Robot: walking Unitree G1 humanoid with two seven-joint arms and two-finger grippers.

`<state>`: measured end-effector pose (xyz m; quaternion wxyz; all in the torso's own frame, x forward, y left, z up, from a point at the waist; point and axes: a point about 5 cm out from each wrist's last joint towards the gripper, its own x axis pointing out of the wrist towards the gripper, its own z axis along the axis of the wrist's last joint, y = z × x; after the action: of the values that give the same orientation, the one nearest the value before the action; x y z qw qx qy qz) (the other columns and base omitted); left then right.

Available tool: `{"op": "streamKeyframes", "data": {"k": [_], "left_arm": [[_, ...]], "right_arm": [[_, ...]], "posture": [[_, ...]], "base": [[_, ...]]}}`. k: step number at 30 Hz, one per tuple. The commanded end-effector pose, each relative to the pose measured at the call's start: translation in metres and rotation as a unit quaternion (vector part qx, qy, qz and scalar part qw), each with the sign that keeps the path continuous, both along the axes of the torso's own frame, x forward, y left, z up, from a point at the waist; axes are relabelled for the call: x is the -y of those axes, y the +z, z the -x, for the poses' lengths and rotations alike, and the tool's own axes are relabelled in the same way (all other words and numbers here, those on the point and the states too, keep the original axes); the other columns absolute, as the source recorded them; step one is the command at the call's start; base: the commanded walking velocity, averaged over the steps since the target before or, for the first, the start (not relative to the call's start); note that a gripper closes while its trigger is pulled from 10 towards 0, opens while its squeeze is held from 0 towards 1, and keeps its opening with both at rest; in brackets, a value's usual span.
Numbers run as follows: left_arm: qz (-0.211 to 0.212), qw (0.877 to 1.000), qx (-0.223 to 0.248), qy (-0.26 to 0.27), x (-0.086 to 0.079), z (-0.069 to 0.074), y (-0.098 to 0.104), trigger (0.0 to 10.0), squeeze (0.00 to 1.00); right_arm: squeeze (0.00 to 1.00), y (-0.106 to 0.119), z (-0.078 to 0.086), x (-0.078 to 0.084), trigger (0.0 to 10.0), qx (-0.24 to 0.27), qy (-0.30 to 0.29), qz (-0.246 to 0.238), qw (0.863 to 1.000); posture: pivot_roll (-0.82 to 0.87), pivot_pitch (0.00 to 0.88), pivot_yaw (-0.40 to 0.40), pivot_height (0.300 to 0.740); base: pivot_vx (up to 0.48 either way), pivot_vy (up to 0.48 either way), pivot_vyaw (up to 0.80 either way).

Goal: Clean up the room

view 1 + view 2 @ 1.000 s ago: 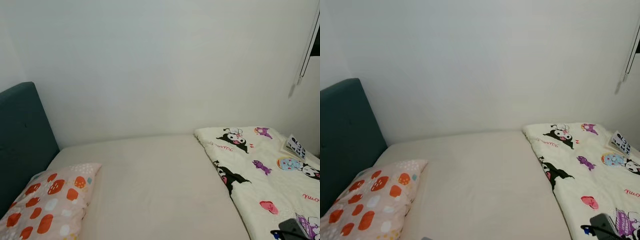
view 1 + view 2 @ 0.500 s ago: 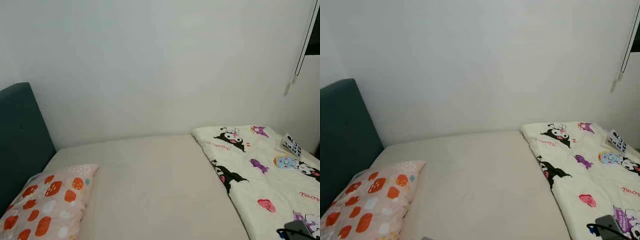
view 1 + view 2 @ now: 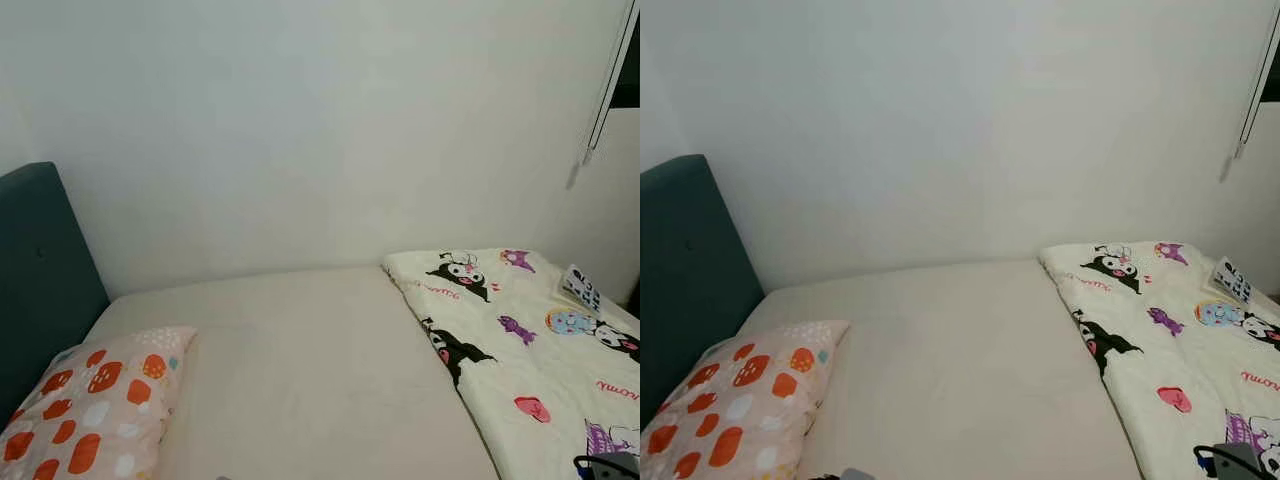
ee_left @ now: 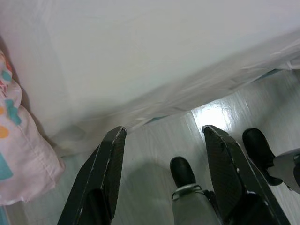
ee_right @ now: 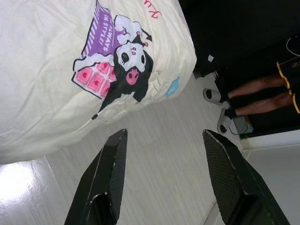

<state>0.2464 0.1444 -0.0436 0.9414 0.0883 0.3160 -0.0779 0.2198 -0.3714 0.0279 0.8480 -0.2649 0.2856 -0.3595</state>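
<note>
A bed with a bare cream mattress [image 3: 310, 370] stands against the white wall. At its head lies a pink pillow [image 3: 85, 405] with orange spots, next to the teal headboard [image 3: 40, 280]. A folded cream quilt [image 3: 520, 350] with cartoon prints covers the right part of the bed. My left gripper [image 4: 164, 130] hangs open over the floor beside the mattress edge and the pillow. My right gripper [image 5: 164, 134] hangs open over the floor below the quilt's overhanging corner [image 5: 117, 70]. Nothing sits between either pair of fingers.
A small black-and-white printed card [image 3: 582, 291] rests on the quilt's far right. A blind cord [image 3: 600, 90] hangs at the upper right. A person's bare legs in slippers [image 5: 253, 93] stand on the pale floor [image 5: 154, 140] past the bed's foot. My own feet [image 4: 183, 171] are near the bed's side.
The camera has tilted down and shifted slightly, so the bed sits higher and further left in the picture. The dark part of my right arm has sunk towards the bottom edge.
</note>
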Motion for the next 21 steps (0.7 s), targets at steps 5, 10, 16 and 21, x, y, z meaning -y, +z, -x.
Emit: {"op": "streamKeyframes", "data": {"k": [5,10,16,21], "left_arm": [[0.000,1.000,-0.007,0.010,-0.0037,0.0036,-0.0029,10.0,0.00],[-0.001,1.000,-0.007,0.008,-0.0034,0.0029,-0.0025,10.0,0.00],[-0.001,1.000,-0.007,0.006,-0.0028,0.0025,-0.0023,10.0,0.00],[0.000,1.000,-0.005,0.006,-0.0017,0.0019,-0.0019,10.0,0.00]], "right_arm": [[0.00,-0.0029,0.0030,0.0013,10.0,-0.006,-0.008,-0.011,1.000],[0.00,-0.0026,0.0024,0.0012,10.0,-0.007,-0.009,-0.010,1.000],[0.00,-0.0027,0.0022,0.0012,10.0,-0.007,-0.009,-0.011,1.000],[0.00,-0.0019,0.0007,0.0009,10.0,-0.008,0.007,-0.011,1.000]], "posture": [[-0.02,0.101,0.029,0.740],[-0.02,0.097,0.034,0.740],[-0.02,0.094,0.033,0.740],[-0.02,0.091,0.031,0.740]], "base": [[0.000,0.000,0.00],[0.000,0.000,0.00],[0.000,0.000,0.00],[0.000,0.000,0.00]]}}
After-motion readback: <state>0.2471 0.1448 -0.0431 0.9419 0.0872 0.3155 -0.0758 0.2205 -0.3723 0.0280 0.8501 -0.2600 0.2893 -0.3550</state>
